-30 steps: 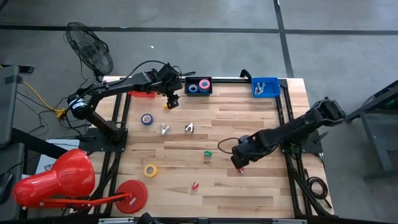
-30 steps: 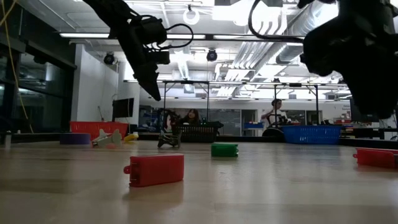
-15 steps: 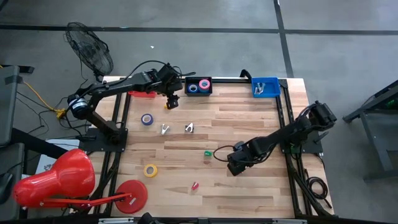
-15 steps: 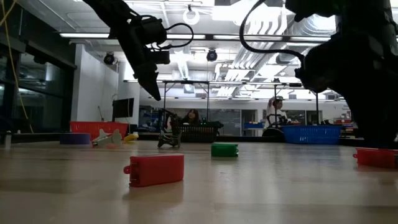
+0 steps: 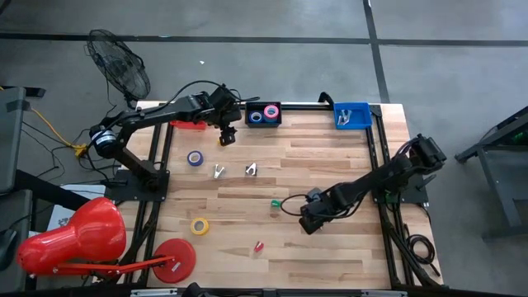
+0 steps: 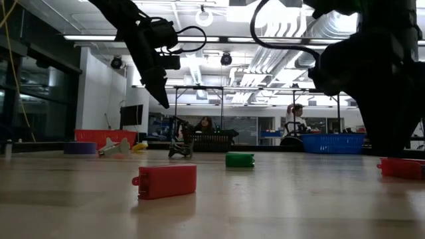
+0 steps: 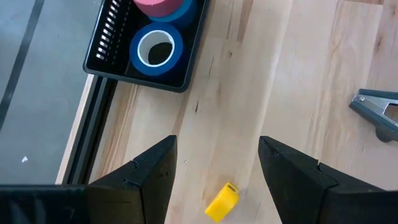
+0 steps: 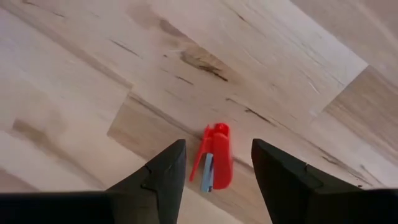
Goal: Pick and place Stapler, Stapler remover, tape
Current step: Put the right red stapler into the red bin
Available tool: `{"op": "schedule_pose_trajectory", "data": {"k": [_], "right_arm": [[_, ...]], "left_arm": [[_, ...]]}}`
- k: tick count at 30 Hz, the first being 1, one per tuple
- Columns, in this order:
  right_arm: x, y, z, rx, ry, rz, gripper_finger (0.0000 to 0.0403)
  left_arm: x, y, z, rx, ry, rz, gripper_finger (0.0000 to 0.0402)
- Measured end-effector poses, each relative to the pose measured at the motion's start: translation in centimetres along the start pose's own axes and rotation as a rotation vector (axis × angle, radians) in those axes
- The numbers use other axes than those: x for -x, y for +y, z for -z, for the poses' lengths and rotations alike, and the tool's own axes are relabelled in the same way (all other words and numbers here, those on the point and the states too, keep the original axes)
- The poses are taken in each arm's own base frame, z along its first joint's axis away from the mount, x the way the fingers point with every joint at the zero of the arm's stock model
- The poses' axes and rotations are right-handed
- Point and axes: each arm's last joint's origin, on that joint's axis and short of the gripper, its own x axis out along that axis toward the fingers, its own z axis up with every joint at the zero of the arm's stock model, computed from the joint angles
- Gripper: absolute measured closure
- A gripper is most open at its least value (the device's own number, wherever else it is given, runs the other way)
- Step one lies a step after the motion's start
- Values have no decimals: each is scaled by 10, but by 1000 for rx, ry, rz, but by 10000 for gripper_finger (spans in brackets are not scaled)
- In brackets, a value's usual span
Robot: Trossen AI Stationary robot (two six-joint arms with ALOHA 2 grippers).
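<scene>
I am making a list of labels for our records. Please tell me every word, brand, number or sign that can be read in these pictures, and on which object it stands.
None: no readable text on the red stapler, the tape rolls or the bins.

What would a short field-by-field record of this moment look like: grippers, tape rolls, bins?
left gripper: open, empty, above a small yellow stapler, near the black bin
right gripper: open, empty, over a red stapler lying on the table
black bin: holds a blue tape roll and a pink tape roll
loose tape: blue roll, yellow roll
blue bin: far edge of the table
</scene>
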Motion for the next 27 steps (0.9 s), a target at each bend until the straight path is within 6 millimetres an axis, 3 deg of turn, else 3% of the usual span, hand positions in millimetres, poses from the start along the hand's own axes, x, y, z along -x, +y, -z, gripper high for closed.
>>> {"op": "schedule_pose_trajectory", "data": {"k": [9,27], "right_arm": [[-20,4,0,39,62,17,229],[-22,2,-6,47,66,26,269]], "left_arm": [[0,0,0,0,2,0,181],[0,0,1,0,12,4,181]]}}
